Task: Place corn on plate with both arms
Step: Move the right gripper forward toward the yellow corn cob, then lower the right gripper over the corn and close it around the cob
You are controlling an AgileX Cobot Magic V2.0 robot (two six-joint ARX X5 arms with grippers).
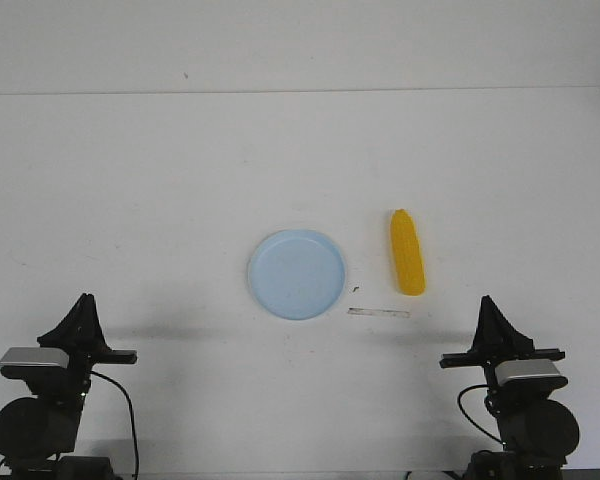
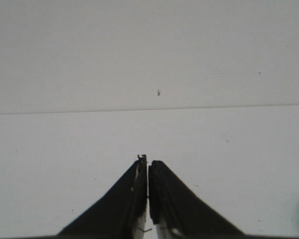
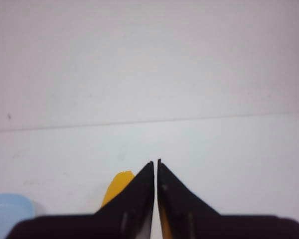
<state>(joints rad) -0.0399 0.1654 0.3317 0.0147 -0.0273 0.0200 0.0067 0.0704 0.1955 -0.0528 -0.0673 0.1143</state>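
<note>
Corn [image 1: 407,252]: small yellow-orange cob, plastic-looking, tapered tip pointing away from the robot, lying on the white worktop [image 1: 160,190] just right of the plate [image 1: 296,274], not touching it. Plate is lying pale blue, round, shallow and bare. A thin pale strip [image 1: 378,313] is sitting near the cob's blunt end. Left fingers [image 1: 83,300] and right fingers [image 1: 487,301] are resting pressed together, holding nothing, well apart from both items. Nothing is blocking the cob.

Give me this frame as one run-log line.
left gripper: shut, empty, parked | right gripper: shut, empty, parked | corn: on table, right of plate | plate: empty
</note>
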